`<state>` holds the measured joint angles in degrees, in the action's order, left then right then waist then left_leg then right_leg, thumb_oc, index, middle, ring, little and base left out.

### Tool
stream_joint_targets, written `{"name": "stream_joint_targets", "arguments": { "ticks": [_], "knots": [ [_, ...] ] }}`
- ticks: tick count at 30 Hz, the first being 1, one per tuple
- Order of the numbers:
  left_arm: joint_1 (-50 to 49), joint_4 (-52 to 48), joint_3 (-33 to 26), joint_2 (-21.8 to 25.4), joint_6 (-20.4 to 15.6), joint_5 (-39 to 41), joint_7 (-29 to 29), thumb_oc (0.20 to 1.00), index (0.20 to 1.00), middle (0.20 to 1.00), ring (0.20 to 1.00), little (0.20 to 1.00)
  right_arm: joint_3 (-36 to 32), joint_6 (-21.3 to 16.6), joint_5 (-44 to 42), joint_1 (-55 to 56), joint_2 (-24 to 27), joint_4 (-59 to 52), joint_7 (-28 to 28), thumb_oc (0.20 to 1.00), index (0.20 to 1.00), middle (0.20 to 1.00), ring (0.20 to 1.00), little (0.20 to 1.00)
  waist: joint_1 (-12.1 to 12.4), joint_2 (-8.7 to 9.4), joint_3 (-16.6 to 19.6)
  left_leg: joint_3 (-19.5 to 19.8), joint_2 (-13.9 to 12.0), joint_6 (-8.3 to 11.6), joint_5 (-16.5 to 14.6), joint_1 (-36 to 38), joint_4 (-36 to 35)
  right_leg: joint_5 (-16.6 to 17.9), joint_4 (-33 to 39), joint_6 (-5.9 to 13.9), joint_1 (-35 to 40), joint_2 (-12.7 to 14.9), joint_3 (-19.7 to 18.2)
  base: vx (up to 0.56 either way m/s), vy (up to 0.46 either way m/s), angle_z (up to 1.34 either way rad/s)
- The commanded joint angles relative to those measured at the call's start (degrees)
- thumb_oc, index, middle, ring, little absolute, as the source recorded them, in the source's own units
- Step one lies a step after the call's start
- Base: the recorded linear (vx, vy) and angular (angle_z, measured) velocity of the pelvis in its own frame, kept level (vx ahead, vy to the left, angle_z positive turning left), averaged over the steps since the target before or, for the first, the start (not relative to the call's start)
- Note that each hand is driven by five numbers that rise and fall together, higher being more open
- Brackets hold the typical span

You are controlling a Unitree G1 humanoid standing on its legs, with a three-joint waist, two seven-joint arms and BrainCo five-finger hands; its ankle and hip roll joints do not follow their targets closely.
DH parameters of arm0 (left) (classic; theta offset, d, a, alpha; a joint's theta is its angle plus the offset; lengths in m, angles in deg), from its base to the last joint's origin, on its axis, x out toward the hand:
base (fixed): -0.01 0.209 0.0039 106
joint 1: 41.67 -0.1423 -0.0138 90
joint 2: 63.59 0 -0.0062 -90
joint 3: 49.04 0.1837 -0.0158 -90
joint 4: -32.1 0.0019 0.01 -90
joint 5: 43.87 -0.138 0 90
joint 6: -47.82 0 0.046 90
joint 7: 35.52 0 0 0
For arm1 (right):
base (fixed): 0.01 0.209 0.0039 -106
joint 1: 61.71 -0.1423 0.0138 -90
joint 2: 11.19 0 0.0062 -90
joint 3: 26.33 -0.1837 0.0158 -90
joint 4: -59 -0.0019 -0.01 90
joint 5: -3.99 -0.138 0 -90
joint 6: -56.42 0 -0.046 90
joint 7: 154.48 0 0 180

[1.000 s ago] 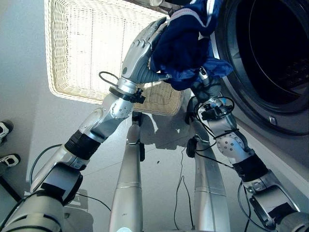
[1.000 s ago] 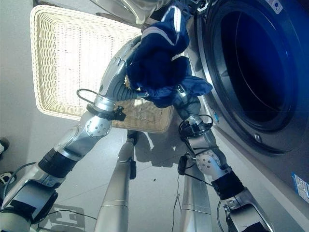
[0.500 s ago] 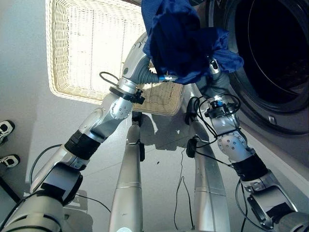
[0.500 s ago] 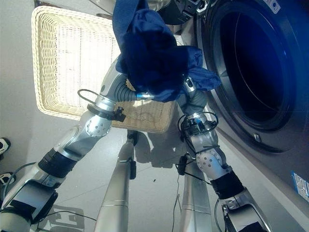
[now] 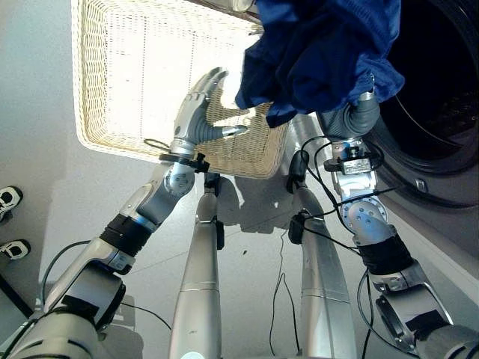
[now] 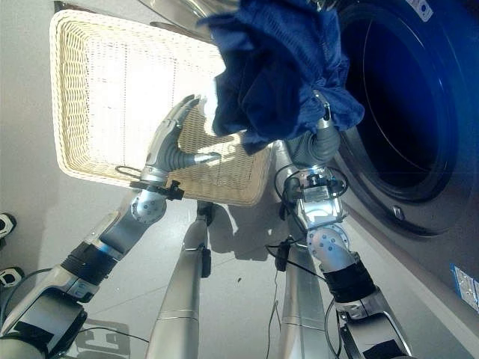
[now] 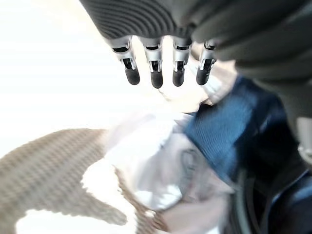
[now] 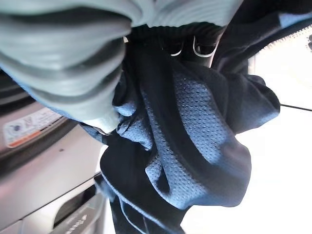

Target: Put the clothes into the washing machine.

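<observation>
My right hand [image 8: 161, 44] is clutching the bunched dark blue garment [image 5: 322, 52], fingers buried in the cloth, holding it up at the washing machine's door opening [image 5: 438, 90]. My left hand [image 5: 196, 112] is hanging with fingers [image 7: 156, 78] straight and apart, empty, over the wicker laundry basket [image 5: 120, 82], a white plastic bag lying beyond the fingertips.

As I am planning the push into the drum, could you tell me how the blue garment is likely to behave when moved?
The blue garment hangs bunched and folded, so it is probably floppy. Its mesh-like weave suggests it is light. Loose ends droop near the washing machine door rim and might snag there.
</observation>
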<state>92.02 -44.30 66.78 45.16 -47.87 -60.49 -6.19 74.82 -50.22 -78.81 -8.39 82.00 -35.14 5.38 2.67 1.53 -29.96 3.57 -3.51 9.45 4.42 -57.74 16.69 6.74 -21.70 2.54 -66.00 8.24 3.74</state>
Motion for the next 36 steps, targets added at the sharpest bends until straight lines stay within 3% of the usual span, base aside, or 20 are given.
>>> {"name": "stream_joint_targets", "arguments": {
  "ticks": [1,12,22,27,30,33,35,36],
  "knots": [
    [1.51,-1.13,-2.86,-1.24,-0.36,1.43,4.32,1.000,1.000,1.000,1.000,1.000,-0.98,-2.42,-2.08,-0.49,-0.01,-7.01,-3.71,0.200,0.200,0.200,0.200,0.200,-1.66,-3.09,0.17,-0.97,7.77,-6.27,3.94,-0.31,-2.28,2.30,1.33,5.52,3.37,-4.59,7.13,0.00,0.000,0.00],
    [3.95,9.01,-2.81,-1.24,1.80,6.38,11.46,1.000,1.000,1.000,1.000,1.000,-2.01,-3.50,-3.98,-2.10,1.13,-4.23,-2.86,0.200,0.200,0.200,0.200,0.200,-2.50,-2.56,0.17,-1.84,6.96,-5.70,4.10,-0.32,-2.02,2.25,0.98,5.58,3.32,-4.94,6.64,0.00,0.000,0.00],
    [6.50,19.88,-3.17,-2.70,-2.75,13.87,16.75,1.000,1.000,1.000,1.000,1.000,-4.19,-4.28,-8.51,-5.15,3.24,7.37,4.35,0.200,0.200,0.200,0.200,0.200,-2.96,-2.52,0.17,-2.50,6.18,-4.92,4.11,0.06,-2.47,2.27,1.20,5.73,3.52,-5.05,6.39,0.00,0.000,0.00],
    [9.92,26.97,-1.70,-2.78,-3.27,17.53,17.06,1.000,1.000,1.000,1.000,1.000,-6.77,-4.34,-12.36,-8.71,6.42,23.59,16.42,0.200,0.200,0.200,0.200,0.200,-3.28,-2.52,0.17,-2.91,5.66,-4.54,3.77,0.21,-2.78,2.02,1.16,5.78,3.48,-5.29,6.22,0.00,0.019,-0.03],
    [11.97,30.21,0.34,-2.18,-3.37,20.03,17.21,1.000,1.000,1.000,1.000,1.000,-7.65,-7.38,-8.92,-12.75,11.30,34.87,28.80,0.200,0.200,0.200,0.200,0.200,-3.30,-2.59,0.17,-3.08,5.40,-4.32,3.55,0.20,-2.89,2.10,1.54,5.61,3.45,-5.60,5.98,0.00,0.000,0.00],
    [12.18,31.33,1.68,-1.33,-3.96,21.17,17.24,1.000,1.000,1.000,1.000,1.000,-8.14,-9.47,-8.50,-16.98,16.36,41.56,33.34,0.200,0.200,0.200,0.200,0.200,-3.14,-2.67,0.17,-2.98,5.22,-4.24,3.00,-0.11,-2.09,2.12,1.37,5.48,3.23,-5.70,5.67,0.01,0.002,-0.03],
    [11.46,32.11,2.75,-0.39,-4.88,21.72,17.50,1.000,1.000,1.000,1.000,1.000,-8.16,-14.40,-2.33,-21.36,21.18,45.75,41.29,0.200,0.200,0.200,0.200,0.200,-2.92,-2.50,0.17,-2.78,4.98,-4.24,2.29,-0.36,-1.49,1.85,1.22,5.39,3.22,-5.71,5.58,0.00,-0.014,-0.05],
    [10.10,31.86,3.49,0.37,-5.60,21.86,18.29,1.000,1.000,1.000,1.000,1.000,-7.12,-18.05,8.62,-24.81,25.33,49.23,50.64,0.200,0.200,0.200,0.200,0.200,-2.60,-2.20,0.17,-2.45,4.99,-4.35,1.73,-0.48,-1.26,1.86,1.37,5.33,3.27,-5.77,5.69,-0.01,-0.018,-0.05]
  ]
}}
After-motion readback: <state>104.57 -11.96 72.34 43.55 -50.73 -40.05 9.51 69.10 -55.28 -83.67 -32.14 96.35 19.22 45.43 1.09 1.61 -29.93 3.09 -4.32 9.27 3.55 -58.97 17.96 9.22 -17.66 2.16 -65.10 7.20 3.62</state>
